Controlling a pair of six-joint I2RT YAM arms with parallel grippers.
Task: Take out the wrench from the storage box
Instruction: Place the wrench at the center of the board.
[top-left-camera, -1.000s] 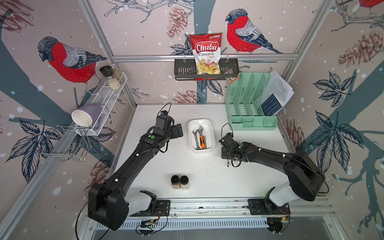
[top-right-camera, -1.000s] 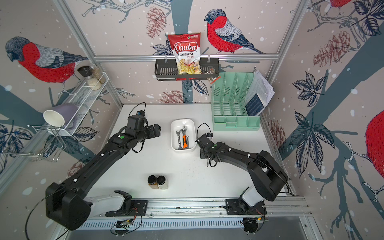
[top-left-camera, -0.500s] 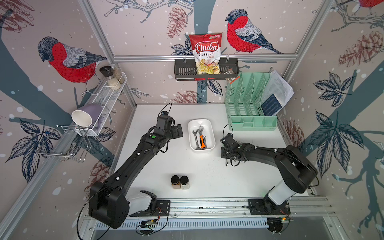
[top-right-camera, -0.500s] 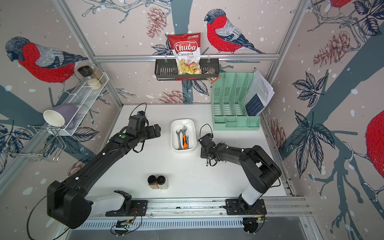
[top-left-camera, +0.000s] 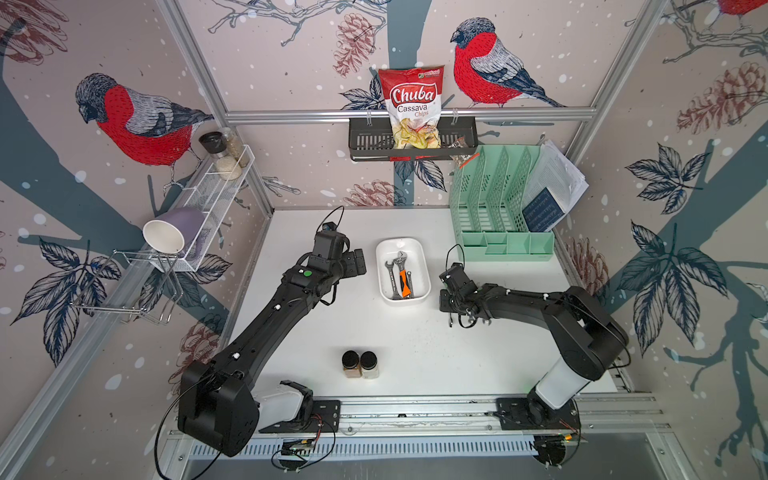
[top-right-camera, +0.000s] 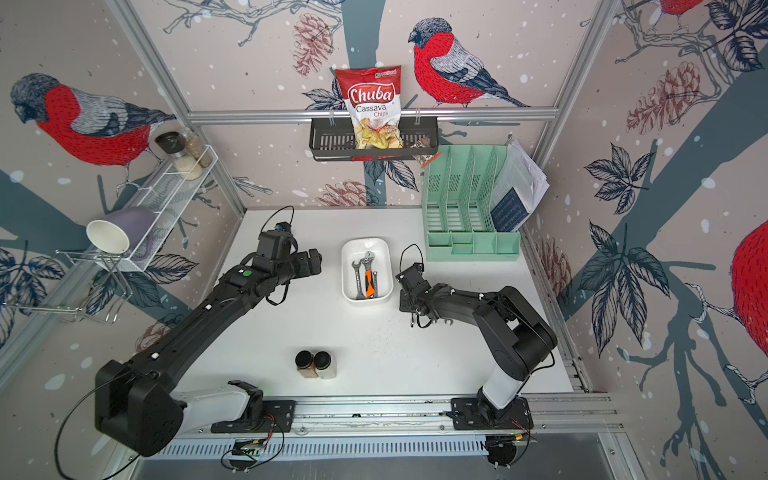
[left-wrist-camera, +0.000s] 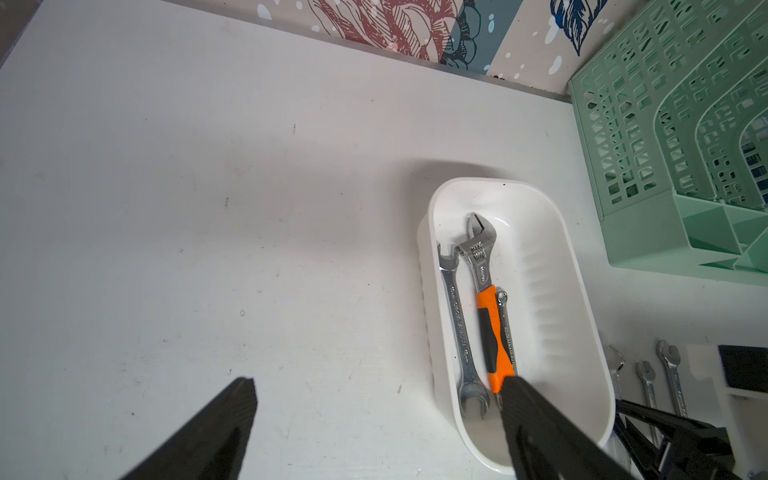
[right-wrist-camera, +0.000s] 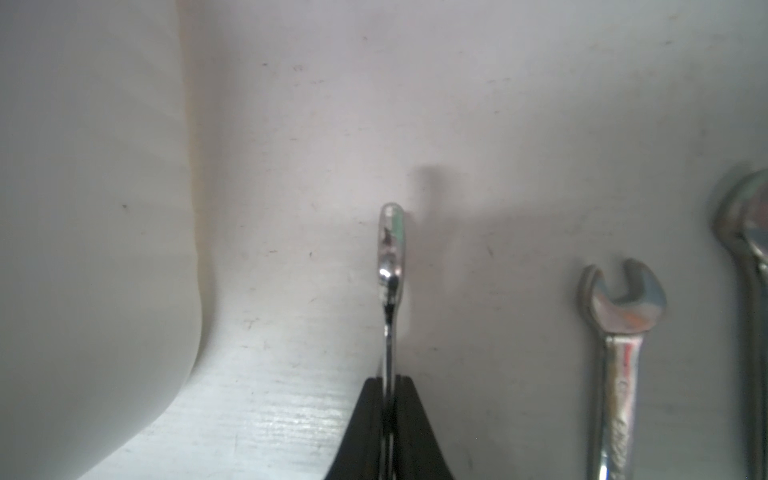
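Right pincer (right-wrist-camera: 388, 380): clamped on the shaft of a slim chrome wrench (right-wrist-camera: 390, 257), which I hold on edge, low over the white counter (top-left-camera: 316, 332). The wrench is outside the shallow white plastic storage box (top-left-camera: 420, 257), near its right wall. I cannot tell whether it touches the counter. A small open-ended chrome spanner (right-wrist-camera: 619, 332) lies flat on the counter beside it. Left pincer (left-wrist-camera: 378, 386): wide open, near the box's left side. Inside the box, side by side, lie an orange-handled adjustable wrench (left-wrist-camera: 484, 291), a long open-ended spanner (left-wrist-camera: 459, 328) and a thin ring spanner (left-wrist-camera: 508, 332).
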